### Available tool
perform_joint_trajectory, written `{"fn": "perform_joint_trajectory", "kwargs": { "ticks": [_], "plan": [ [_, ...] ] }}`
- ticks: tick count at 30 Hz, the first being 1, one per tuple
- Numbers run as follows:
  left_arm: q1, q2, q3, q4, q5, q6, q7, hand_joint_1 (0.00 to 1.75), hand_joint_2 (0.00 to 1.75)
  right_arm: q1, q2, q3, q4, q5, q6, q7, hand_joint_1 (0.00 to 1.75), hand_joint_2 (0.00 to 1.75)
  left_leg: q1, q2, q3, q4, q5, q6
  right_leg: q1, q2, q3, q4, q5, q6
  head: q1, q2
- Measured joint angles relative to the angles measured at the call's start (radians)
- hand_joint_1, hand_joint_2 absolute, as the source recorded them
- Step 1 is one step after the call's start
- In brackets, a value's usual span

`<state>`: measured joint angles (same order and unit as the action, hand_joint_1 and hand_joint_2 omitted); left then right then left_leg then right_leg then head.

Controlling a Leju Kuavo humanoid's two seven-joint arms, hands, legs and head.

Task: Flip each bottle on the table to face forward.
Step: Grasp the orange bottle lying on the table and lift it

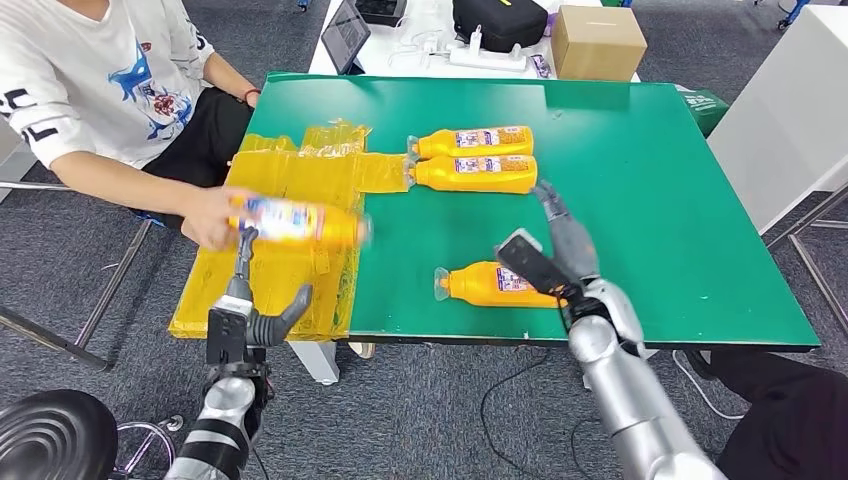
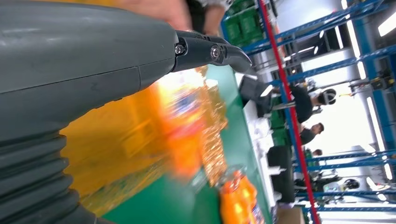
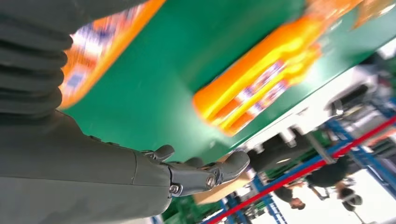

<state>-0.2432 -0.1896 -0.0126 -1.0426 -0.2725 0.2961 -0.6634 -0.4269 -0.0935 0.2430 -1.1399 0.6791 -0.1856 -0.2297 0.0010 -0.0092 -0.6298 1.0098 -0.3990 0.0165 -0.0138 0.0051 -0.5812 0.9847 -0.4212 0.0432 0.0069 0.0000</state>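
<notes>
Fingers [image 1: 545, 205] of the right hand [image 1: 560, 265] are spread apart and hold nothing; they hang over the near bottle [image 1: 495, 285], which lies on its side on the green desk [image 1: 640, 190] near the front edge, cap toward the robot's left. Whether the palm touches the bottle cannot be told. The left hand [image 1: 245, 315] is also open, fingers apart, at the desk's front-left corner, above the yellow plastic wrap [image 1: 290, 185].

A person's hand [image 1: 212, 215] holds a blurred bottle [image 1: 300, 222] over the wrap, just beyond the left hand's raised finger. Two more bottles [image 1: 472, 158] lie side by side, touching, farther back, labels up.

Risks, as judged:
- A round bottle on its side is likely to roll toward the front edge if the right hand closes off-centre.
- An incomplete turn would probably leave the label facing away.
- The left hand and the person's hand are close; either moving could cause a collision.
- The loose wrap could snag the left fingers.
</notes>
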Motion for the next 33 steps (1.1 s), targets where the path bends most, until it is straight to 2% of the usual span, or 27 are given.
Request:
{"fn": "perform_joint_trajectory", "kwargs": {
  "ticks": [6,12,21,27,30,33],
  "plan": [
    [0.014,-0.01,-0.002,0.0,0.005,-0.017,0.004,0.0,1.75,-0.064,-0.045,-0.01,0.076,0.037,0.026,0.033,0.0,1.75,0.001,0.0,0.0,0.0,0.0,0.0,0.003,0.0,0.0,0.001,0.0,0.0,0.0,0.0],
    [0.012,-0.015,-0.003,0.009,0.005,-0.033,0.005,0.0,1.75,-0.154,-0.066,-0.001,0.209,0.042,0.131,0.048,0.0,1.75,0.002,0.0,0.0,0.0,0.001,0.0,0.003,0.0,0.0,0.001,0.0,0.0,0.0,0.0],
    [-0.038,-0.018,-0.026,0.081,0.017,-0.058,-0.025,0.0,1.75,-0.222,-0.062,0.069,0.397,-0.095,0.357,-0.116,0.0,1.75,0.002,0.0,0.0,0.0,0.001,0.0,0.002,0.0,0.0,0.001,0.0,0.0,0.0,0.0],
    [-0.078,-0.024,-0.045,0.141,0.029,-0.073,-0.035,0.0,1.75,-0.251,-0.089,0.155,0.437,-0.145,0.487,-0.227,0.0,1.75,0.002,0.0,0.0,0.0,0.001,0.0,0.002,0.0,0.0,0.001,0.0,0.0,0.0,0.0],
    [-0.091,-0.027,-0.052,0.16,0.032,-0.078,-0.035,0.0,1.75,-0.26,-0.113,0.191,0.437,-0.175,0.529,-0.252,0.0,1.75,0.002,0.0,0.0,0.0,0.001,0.0,0.002,0.0,0.0,0.001,0.0,0.0,0.0,0.0],
    [-0.097,-0.028,-0.056,0.17,0.039,-0.08,-0.035,0.0,1.75,-0.267,-0.14,0.225,0.437,-0.197,0.543,-0.242,0.0,1.75,0.002,0.0,0.0,0.0,0.001,0.0,0.002,0.0,0.0,0.001,0.0,0.0,0.0,0.0]
  ]
}}
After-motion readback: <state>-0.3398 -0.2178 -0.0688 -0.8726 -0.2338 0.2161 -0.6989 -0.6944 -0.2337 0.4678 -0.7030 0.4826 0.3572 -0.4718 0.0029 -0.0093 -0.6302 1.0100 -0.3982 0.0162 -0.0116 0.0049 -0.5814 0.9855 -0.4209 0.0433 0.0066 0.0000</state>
